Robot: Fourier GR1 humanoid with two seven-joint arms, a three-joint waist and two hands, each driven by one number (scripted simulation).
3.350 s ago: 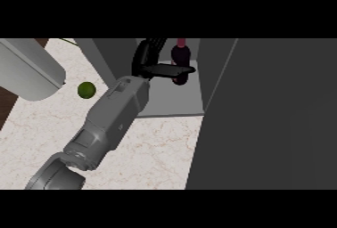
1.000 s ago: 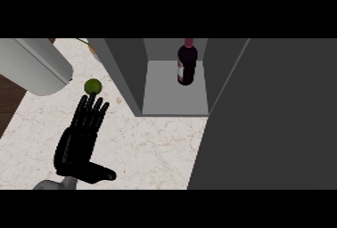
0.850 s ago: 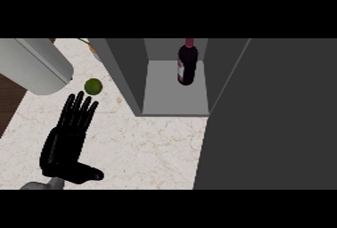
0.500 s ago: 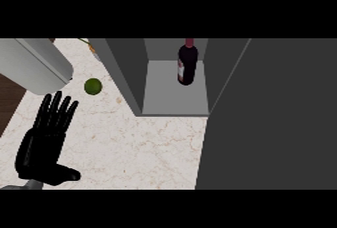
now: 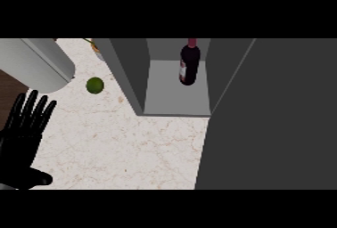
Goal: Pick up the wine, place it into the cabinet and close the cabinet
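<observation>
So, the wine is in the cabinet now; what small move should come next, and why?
Probably keep drawing the left hand back to the left, away from the cabinet, so that the door can be closed. The wine stands upright inside the cabinet, no hand holds it, and the left hand is open near the view's left edge. Only the closing is left.

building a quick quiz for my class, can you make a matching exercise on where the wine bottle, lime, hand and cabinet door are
1 wine bottle
2 lime
3 left hand
4 cabinet door

A on the counter, left of the cabinet
B dark panel standing open at the view's right
C standing inside the cabinet
D fingers straight, at the view's left edge

Pairs: 1-C, 2-A, 3-D, 4-B
</observation>
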